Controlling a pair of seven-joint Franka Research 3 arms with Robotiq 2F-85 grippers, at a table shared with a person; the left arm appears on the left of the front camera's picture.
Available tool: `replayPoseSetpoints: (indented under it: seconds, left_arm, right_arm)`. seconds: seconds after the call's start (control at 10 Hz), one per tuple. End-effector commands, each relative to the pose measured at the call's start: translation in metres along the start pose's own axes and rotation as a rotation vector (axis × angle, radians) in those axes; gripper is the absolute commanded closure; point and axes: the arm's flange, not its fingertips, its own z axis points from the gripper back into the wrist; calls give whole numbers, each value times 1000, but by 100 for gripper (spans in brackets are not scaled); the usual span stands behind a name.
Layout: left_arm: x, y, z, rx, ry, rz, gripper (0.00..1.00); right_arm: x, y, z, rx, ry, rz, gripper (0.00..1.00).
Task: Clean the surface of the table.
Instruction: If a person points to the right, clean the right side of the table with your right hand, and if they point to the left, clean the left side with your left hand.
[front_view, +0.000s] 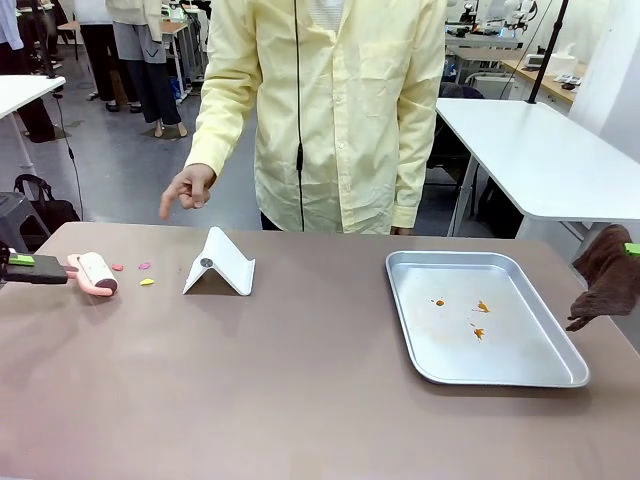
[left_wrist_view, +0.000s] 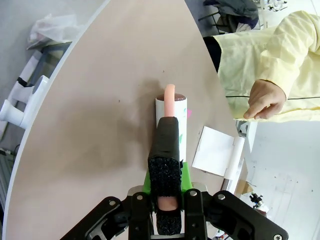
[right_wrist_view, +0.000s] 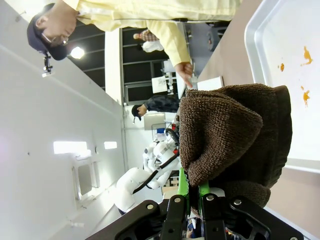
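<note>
While the left gripper (left_wrist_view: 165, 200) clamped the lint roller (front_view: 97, 272) by its handle at the left end of the table (front_view: 280, 390), the right gripper (right_wrist_view: 193, 200) pinched a brown cloth (right_wrist_view: 227, 135) at the right end, beside the tray (front_view: 500, 378).

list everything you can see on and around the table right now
table: one, brown-taupe, across the front view
tray: one, silver, on the table's right part
stains: a few, orange, inside the tray
stand: one, white, folded, on the table left of centre
scraps: three, two pink and one yellow, on the table between roller and stand
roller: one, pink and white, at the table's left end
cloth: one, brown, hanging past the tray's right side
white table: one, white, behind at right
hand: one, the person's, pointing down beyond the table's far edge
left gripper: one, black, shut on the roller
right gripper: one, black, shut on the cloth
</note>
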Motion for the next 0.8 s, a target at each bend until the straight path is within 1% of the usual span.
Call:
replayPoseSetpoints:
  seconds: [0.0,0.2,0.5,0.6,0.7]
  left_arm:
    - [-5,11,-20,53,3,-8,78]
    - [-4,6,-28,70,12,-9,78]
    - [-11,-21,-48,76,43,-21,78]
    - [-10,-31,-54,81,64,-7,78]
    - [-9,-38,-59,91,62,-8,78]
  right_arm:
    - [-2,3,2,1,12,-6,100]
    - [-2,3,2,1,12,-6,100]
    - [-2,3,2,1,12,-6,100]
    - [-2,3,2,1,12,-6,100]
    - [-2,3,2,1,12,-6,100]
